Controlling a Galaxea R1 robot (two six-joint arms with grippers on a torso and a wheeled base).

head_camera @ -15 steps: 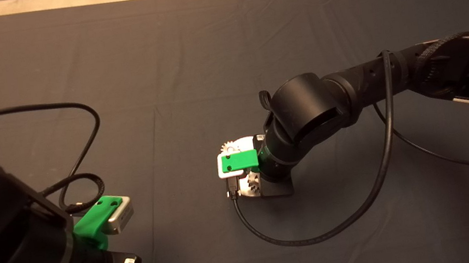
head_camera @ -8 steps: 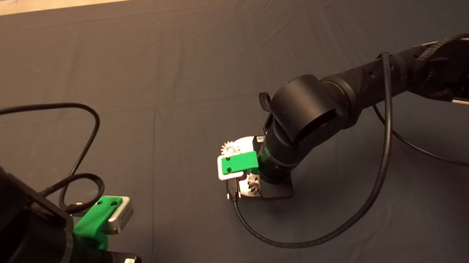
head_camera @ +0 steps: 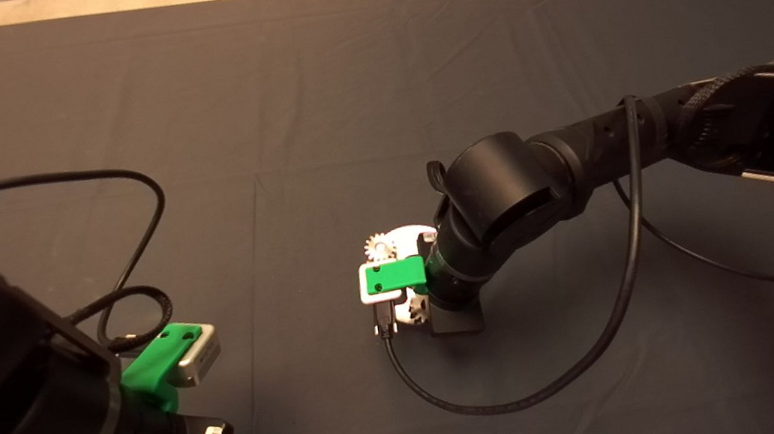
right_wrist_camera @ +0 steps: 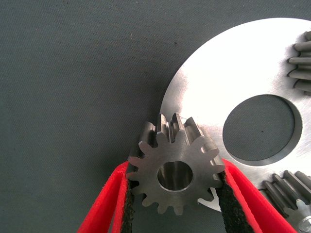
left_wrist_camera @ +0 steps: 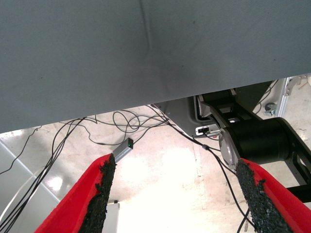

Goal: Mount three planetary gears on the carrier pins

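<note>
1. Left wrist view: the left gripper waits off the table edge, spread wide and empty.
2. The right gripper pinches the third gear by its toothed flanks at the white disc rim; two gears look seated.
3. Judged: rigid, smooth steel, dense for its size; a flank grip leaves the bore free.

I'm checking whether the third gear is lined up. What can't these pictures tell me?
- The carrier pin under the small silvery toothed gear held in the right gripper: right wrist view, hidden by that gear.
- The other two gears: right wrist view, cut off by the edges.
- The flat white round disc: head view, mostly covered by the right arm.
- The left gripper waits open off the mat and shows nothing of it.
</note>
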